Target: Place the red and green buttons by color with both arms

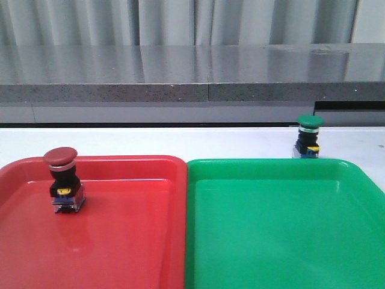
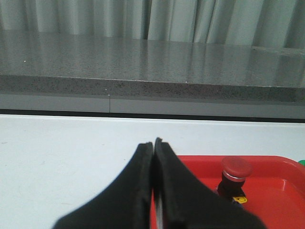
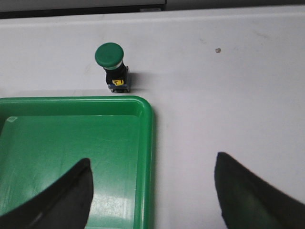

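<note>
One green button point(image 3: 113, 67) stands upright on the worktop just beyond the green tray point(image 3: 147, 143), ahead of the right gripper point(image 3: 152, 191), fingers wide apart, empty; left gripper point(image 2: 153, 148) fingers closed, empty.

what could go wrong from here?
1. The green button stands on the white table just behind the green tray rim; the open right gripper may clip that rim while reaching and tip the button.
2. The red button stands upright in the red tray; any bump from the shut left gripper could topple it.
</note>
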{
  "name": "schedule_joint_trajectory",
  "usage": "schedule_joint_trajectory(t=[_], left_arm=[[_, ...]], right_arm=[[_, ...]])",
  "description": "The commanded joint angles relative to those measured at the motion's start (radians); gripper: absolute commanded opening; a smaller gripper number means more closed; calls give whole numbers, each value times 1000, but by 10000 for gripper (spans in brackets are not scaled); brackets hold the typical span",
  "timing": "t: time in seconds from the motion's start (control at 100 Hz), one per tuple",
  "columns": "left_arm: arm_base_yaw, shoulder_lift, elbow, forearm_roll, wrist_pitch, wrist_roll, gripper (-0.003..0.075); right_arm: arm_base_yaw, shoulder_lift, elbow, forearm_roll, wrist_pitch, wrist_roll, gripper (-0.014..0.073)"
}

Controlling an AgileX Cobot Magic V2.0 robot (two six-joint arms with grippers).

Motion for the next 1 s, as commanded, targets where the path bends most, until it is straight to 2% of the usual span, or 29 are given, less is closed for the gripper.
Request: schedule_joint_trajectory(t=[0.0,0.21,0.53,0.76,0.99], left_arm=[[1,-32,40,-5,-75,-3,-19],[1,-32,40,-5,-75,-3,-19],[1,-32,40,-5,-75,-3,-19],[1,-32,40,-5,-75,-3,-19],[1,-32,40,-5,-75,-3,-19]], right_arm=[[0,14,-44,15,-91,-2,550],[30,153,-152,15,-90,-2,550],[109,490,-386,14,-92,-3,550],[110,693,-542,11,-91,-3,550],[110,848,-630,11,-83,-3,550]])
